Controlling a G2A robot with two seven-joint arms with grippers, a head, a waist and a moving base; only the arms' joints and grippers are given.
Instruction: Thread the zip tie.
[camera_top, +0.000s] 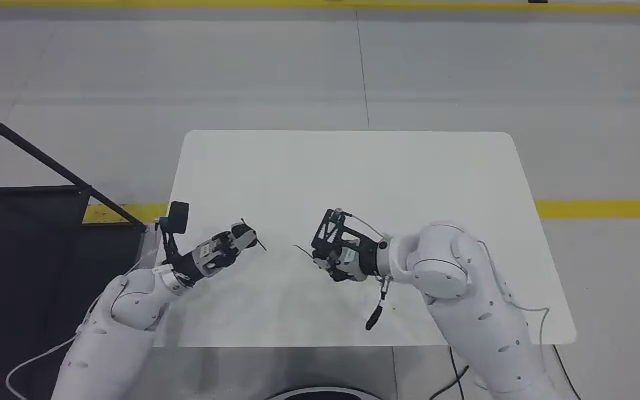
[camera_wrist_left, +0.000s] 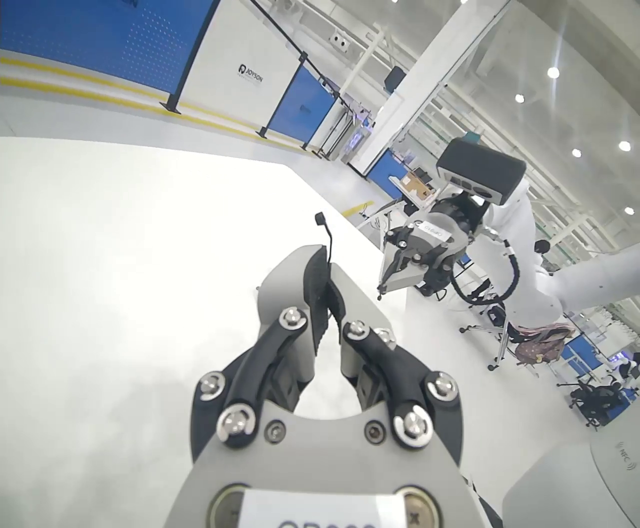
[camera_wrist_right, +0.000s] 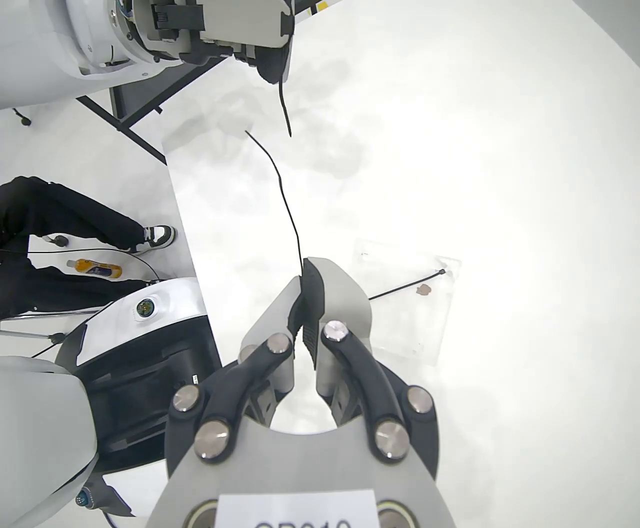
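My left gripper (camera_top: 247, 239) is shut on a black zip tie's head end (camera_wrist_left: 320, 219), which sticks out a short way past the fingertips (camera_wrist_left: 320, 260). My right gripper (camera_wrist_right: 303, 274) is shut on a thin black zip tie tail (camera_wrist_right: 280, 185) whose free tip (camera_wrist_right: 246, 132) points toward the left gripper (camera_wrist_right: 276, 62). The head end (camera_wrist_right: 287, 127) and the tail tip are a small gap apart above the white table (camera_top: 400, 170). Both grippers (camera_top: 322, 250) face each other about midway between the table's front and back. I cannot tell whether the two pieces are one tie.
A clear flat plate (camera_wrist_right: 430, 330) lies on the table beside my right gripper, with a spare black zip tie (camera_wrist_right: 405, 288) across it. The table's near edge and a black frame (camera_top: 60, 170) are close to the left arm.
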